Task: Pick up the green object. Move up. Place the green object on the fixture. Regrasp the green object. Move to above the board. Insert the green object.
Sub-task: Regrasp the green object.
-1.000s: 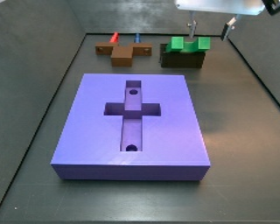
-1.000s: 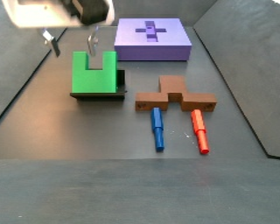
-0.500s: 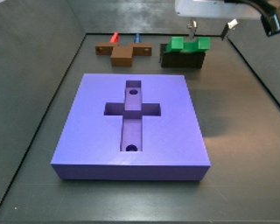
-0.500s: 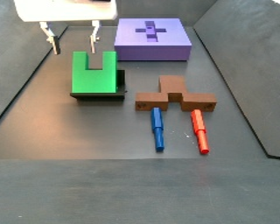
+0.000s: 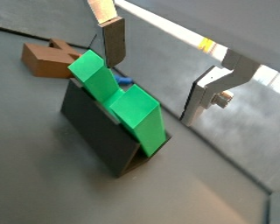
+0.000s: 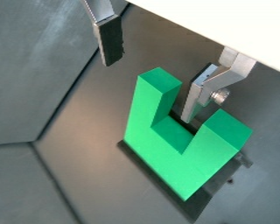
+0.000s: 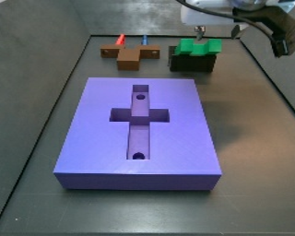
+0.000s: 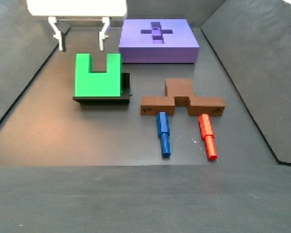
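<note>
Red peg (image 8: 206,135) and blue peg (image 8: 163,131) nearest, brown cross block (image 8: 181,98) behind them. Green piece (image 8: 97,75) sits on the fixture (image 8: 102,99). My claw (image 8: 84,36) hovers above it, spread wide, empty. Purple board (image 8: 159,41) farthest.

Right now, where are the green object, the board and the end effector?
Green object (image 8: 97,80): side view, its flat top face.
Board (image 7: 107,147): side view, bare top face beside the recess.
End effector (image 8: 80,39): side view, midway between the fingertips, above the green object.
</note>
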